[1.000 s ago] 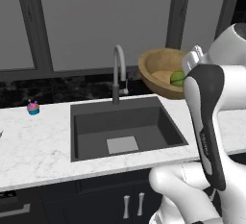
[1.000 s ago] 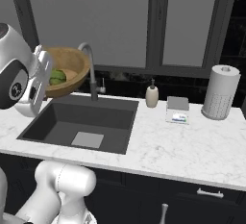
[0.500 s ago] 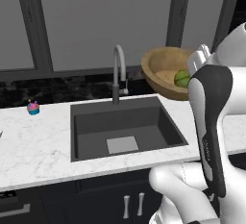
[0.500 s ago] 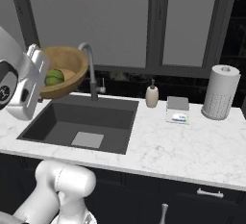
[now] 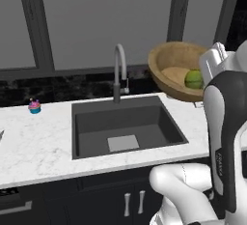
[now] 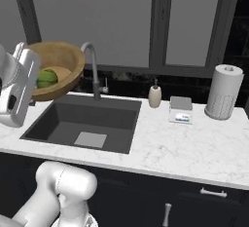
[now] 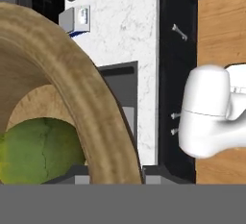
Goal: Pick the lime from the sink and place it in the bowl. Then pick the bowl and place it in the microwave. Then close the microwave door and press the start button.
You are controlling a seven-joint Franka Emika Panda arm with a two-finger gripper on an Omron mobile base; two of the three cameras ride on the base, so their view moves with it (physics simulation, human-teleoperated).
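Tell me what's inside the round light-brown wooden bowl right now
The round light-brown wooden bowl, raised and tilted above the counter, holds the small yellow-green lime against its lower inner wall. The robot's white hand covers the bowl's near rim, so the grip there cannot be seen.

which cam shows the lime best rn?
Hand view: the small yellow-green lime sits close-up inside the light-brown wooden bowl. Both base views show it only small, lying in the raised, tilted bowl.
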